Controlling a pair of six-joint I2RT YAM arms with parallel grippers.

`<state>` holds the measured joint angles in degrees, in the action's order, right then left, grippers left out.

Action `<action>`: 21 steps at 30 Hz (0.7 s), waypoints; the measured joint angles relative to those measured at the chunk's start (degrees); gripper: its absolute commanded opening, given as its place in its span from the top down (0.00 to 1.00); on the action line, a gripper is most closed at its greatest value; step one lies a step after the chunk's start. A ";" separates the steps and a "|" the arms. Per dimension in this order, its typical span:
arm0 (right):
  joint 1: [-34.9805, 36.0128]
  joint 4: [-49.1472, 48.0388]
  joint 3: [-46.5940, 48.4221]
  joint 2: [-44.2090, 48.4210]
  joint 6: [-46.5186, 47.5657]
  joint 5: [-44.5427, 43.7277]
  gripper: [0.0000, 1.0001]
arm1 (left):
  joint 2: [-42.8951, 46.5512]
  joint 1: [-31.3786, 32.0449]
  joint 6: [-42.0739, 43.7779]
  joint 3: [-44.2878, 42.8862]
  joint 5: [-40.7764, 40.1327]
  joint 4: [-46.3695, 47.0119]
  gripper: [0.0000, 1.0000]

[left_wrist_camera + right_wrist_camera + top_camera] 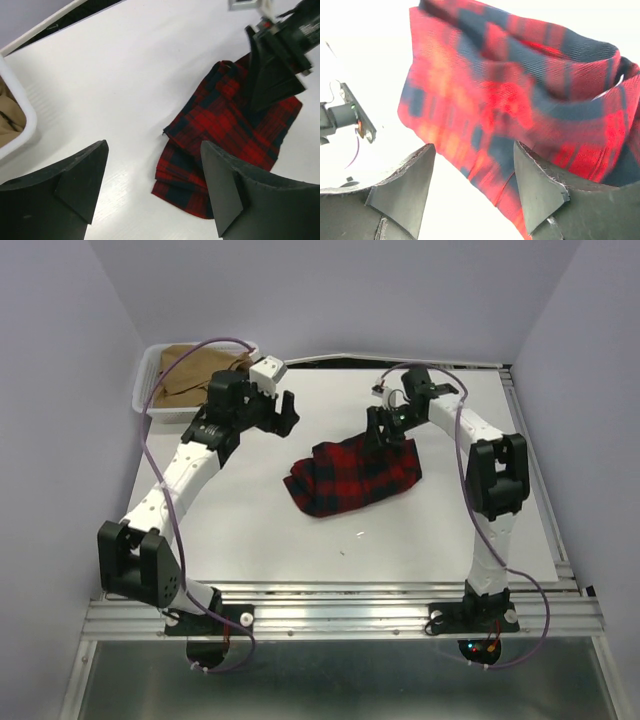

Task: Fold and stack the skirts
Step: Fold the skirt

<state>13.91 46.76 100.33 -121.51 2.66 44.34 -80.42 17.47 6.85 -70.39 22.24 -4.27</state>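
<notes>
**Plaid skirt** (355,475): lies on counter (240,520), centre-right. Folded into a compact, rough rectangle. Left wrist view shows layered edges at its near-left end. Flat on the surface, not lifted. Outline is uneven, w/ a bit of cloth sticking out at the far side.

**Tan skirt** (195,375): bunched in white basket (150,405) at far-left corner, well apart from the plaid one. Looks unfolded as far as I can tell. Judged approx. halfway: one garment folded, the other not yet out, no stack.

**Right pincer** (385,430): at far edge of plaid skirt, pointing down at it.
- Right wrist view: fingers (540,190) apart, cloth seen beyond the gap, nothing pinched betw. them.
- That view is blurred, so contact w/ cloth: cannot tell.
- Position fits a let-go or a pat-down of that edge. My guess only.

**Left pincer** (282,415): above bare counter, betw. basket and plaid skirt, touching neither.
- Fingers wide apart, empty.
- Basket is on this arm's side, so it is prob. the one to fetch the tan skirt.

**Next move (judgement):** reach into basket and take tan cloth by an edge, not the middle, else it comes out as a wad.

**Risks:** cloth snags on basket rim, or the light basket drags along w/ it.
</notes>
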 measured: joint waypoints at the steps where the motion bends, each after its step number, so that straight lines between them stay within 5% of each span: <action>1: 0.00 1.09 0.81 1.03 0.50 0.00 0.31 | -1.29 0.17 0.96 -1.07 -0.61 -0.57 0.21; 11: 0.02 5.46 -15.34 22.86 2.38 -5.38 0.50 | -27.17 3.37 7.45 -23.52 -12.76 -8.46 0.34; 21: 0.02 6.56 -27.76 22.08 0.94 -16.15 0.53 | -41.09 7.17 12.52 -33.97 -19.61 -12.85 0.46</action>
<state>13.93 53.32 72.58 -99.44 3.60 28.18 -121.51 24.64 19.38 -104.36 2.63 -17.12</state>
